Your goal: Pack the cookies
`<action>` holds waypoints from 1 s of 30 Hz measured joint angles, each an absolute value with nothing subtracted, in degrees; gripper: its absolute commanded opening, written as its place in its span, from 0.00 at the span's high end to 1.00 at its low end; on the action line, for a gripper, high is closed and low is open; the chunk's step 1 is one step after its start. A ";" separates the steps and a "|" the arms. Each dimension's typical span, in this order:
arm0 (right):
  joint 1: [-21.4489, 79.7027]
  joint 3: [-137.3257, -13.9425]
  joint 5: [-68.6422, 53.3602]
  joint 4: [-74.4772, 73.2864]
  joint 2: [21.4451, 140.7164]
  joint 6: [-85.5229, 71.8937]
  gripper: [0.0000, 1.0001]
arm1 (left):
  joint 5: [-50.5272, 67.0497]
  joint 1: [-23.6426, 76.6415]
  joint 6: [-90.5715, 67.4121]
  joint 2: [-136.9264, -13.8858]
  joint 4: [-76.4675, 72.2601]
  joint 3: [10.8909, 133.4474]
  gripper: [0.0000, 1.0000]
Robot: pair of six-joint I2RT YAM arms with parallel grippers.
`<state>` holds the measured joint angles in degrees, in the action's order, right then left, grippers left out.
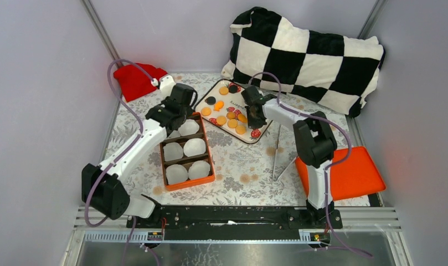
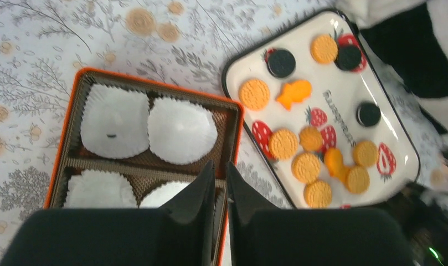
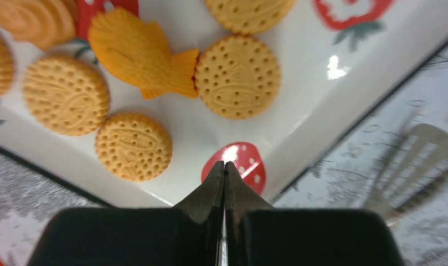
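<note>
Right end effector (image 3: 224, 166): fingers pressed fully together, nothing held. The tips sit over a strawberry print at the near edge of the white tray (image 3: 321, 105). The cookies (image 3: 237, 76) lie on the tray just ahead of it, apart from the fingers. They are round golden biscuits, plus a fish-shaped cookie (image 3: 135, 52) ahead-left that touches one of the round ones.

Left end effector (image 2: 220, 166): almost closed, thin slit between the fingers, empty. It hangs over the orange box (image 2: 155, 84), whose compartments hold white paper cups (image 2: 181, 130). The tray is ahead-right of it, just beside the box, carrying golden cookies and a few black sandwich cookies (image 2: 281, 62). Box and tray both rest on the floral-cloth table (image 2: 39, 50).
</note>
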<state>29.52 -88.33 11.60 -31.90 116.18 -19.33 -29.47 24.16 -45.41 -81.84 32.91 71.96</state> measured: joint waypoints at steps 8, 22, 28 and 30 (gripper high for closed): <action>32.75 -87.55 8.45 -30.39 120.01 -19.73 1.00 | -29.89 27.66 -45.41 -75.00 34.02 65.73 0.88; 48.93 -69.91 5.17 -27.79 107.66 -23.38 1.00 | -29.54 27.62 -45.39 -84.25 34.02 66.08 0.88; 52.07 -67.94 2.02 -28.82 105.89 -25.41 1.00 | -29.76 27.18 -45.47 -89.97 33.52 66.11 0.88; 52.07 -67.94 1.85 -29.50 105.73 -25.56 1.00 | -29.87 26.44 -45.54 -92.75 33.01 66.61 0.90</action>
